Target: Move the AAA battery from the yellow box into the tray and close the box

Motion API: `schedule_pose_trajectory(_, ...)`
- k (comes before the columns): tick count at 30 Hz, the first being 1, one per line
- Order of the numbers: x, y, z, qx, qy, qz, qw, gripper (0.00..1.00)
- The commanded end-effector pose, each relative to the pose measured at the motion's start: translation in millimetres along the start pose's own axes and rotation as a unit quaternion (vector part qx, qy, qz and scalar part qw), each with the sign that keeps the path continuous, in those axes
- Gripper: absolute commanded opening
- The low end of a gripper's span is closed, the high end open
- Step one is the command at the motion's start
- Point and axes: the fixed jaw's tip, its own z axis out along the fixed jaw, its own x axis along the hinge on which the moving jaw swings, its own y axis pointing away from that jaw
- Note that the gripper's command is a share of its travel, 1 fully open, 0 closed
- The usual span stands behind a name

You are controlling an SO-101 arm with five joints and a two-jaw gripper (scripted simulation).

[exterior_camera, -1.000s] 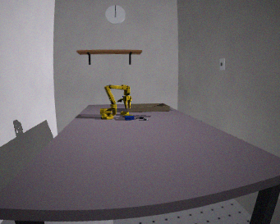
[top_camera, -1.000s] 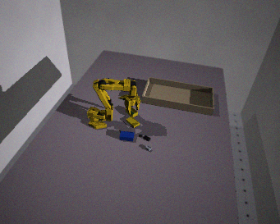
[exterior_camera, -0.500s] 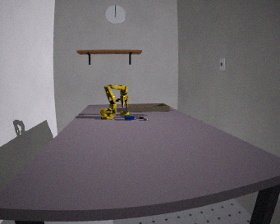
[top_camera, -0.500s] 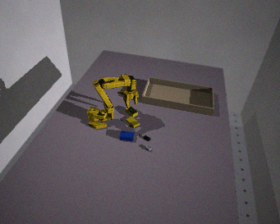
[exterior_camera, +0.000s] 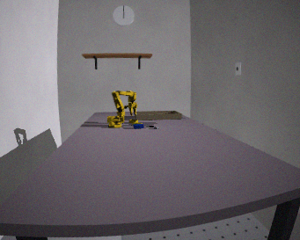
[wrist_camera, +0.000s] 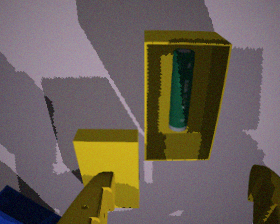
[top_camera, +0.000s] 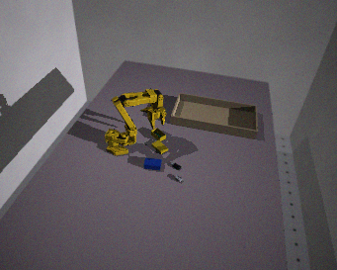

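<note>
Hovering above the two yellow pieces, gripper (top_camera: 158, 122) (exterior_camera: 134, 113) (wrist_camera: 182, 192) has jaws part-open, nothing between them. Open yellow box base (top_camera: 159, 133) (wrist_camera: 214, 102) on tabletop (top_camera: 136, 219) (exterior_camera: 152, 172), open side up. Green AAA battery (wrist_camera: 181, 90) lies inside base, lengthwise; one end dark, other end pale. Yellow lid (top_camera: 160, 146) (wrist_camera: 107, 157) is off, on the tabletop beside the base, apart from it, partly behind one fingertip in wrist view. Tray (top_camera: 214, 126) (exterior_camera: 158, 116), tan, low-walled, stands near the base, battery not in it. Blue box (top_camera: 152, 164) (exterior_camera: 138, 126) (wrist_camera: 22, 207) near the lid, on the side away from the tray. Small dark item (top_camera: 176, 166) and small pale item (top_camera: 179, 179) lie near blue box, possibly batteries, too blurry to be sure.
</note>
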Motion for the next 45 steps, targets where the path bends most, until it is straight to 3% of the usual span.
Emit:
schedule_pose_trajectory(1, 0.6, -7.2, -4.6, 0.022, 0.005, 0.001, 1.0, 0.28)
schedule_pose_trajectory(45, -1.2, -13.3, -6.9, 0.022, 0.005, 0.001, 1.0, 0.28)
